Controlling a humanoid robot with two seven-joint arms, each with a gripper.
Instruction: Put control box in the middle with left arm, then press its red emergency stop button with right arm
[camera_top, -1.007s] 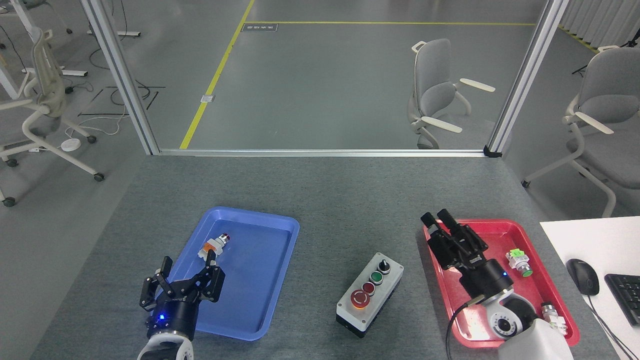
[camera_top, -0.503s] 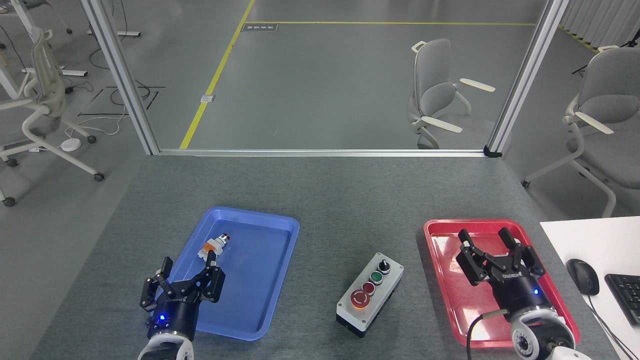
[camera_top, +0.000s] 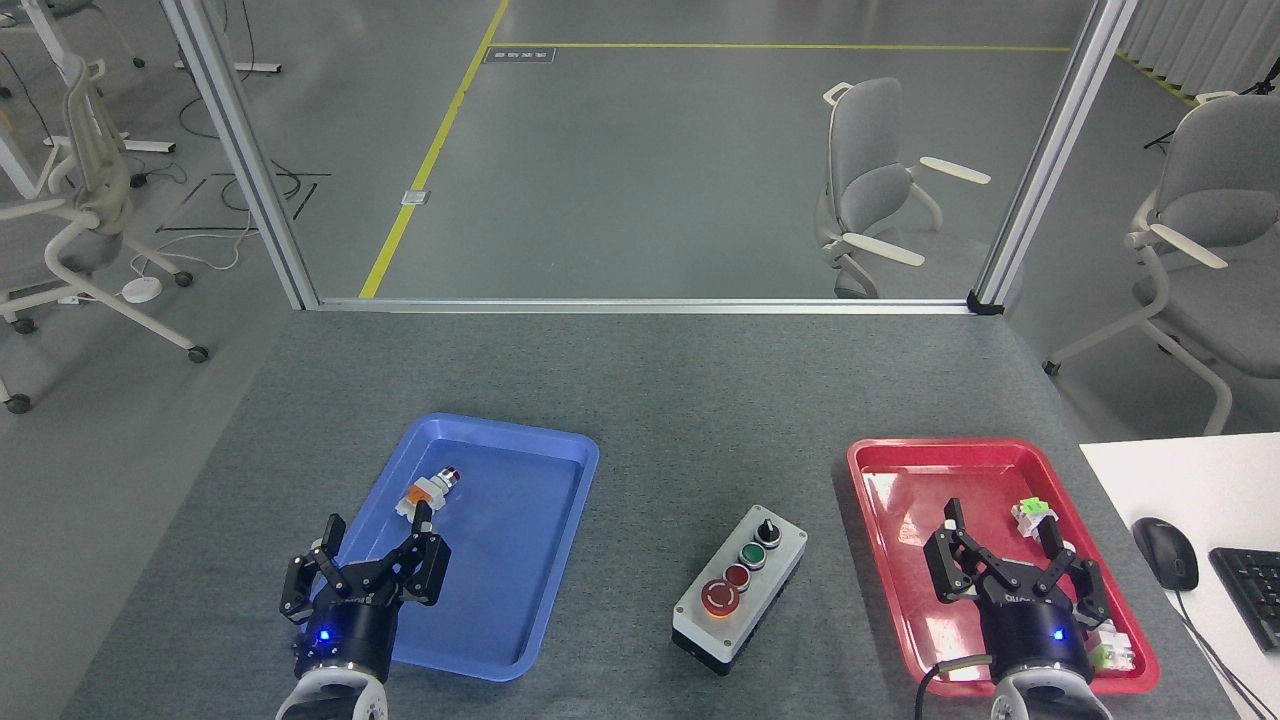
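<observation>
The grey control box (camera_top: 742, 587) lies on the table between the two trays, its red emergency stop button (camera_top: 721, 597) at the near end, with a smaller red button, a green one and a black selector behind it. My left gripper (camera_top: 378, 532) stands open over the near left corner of the blue tray (camera_top: 548, 570), well left of the box. My right gripper (camera_top: 1000, 524) is open above the red tray (camera_top: 880, 480), to the right of the box. Neither gripper touches the box.
In the blue tray lies a small orange and white switch part (camera_top: 428, 488). The red tray holds a green switch part (camera_top: 1031, 513) and another part (camera_top: 1112, 647) at its near right. A mouse (camera_top: 1164, 551) and keyboard (camera_top: 1252, 592) sit on a white desk at right.
My right gripper has drawn back toward me and swung right over the red tray, staying open. The left arm and the control box have not moved.
</observation>
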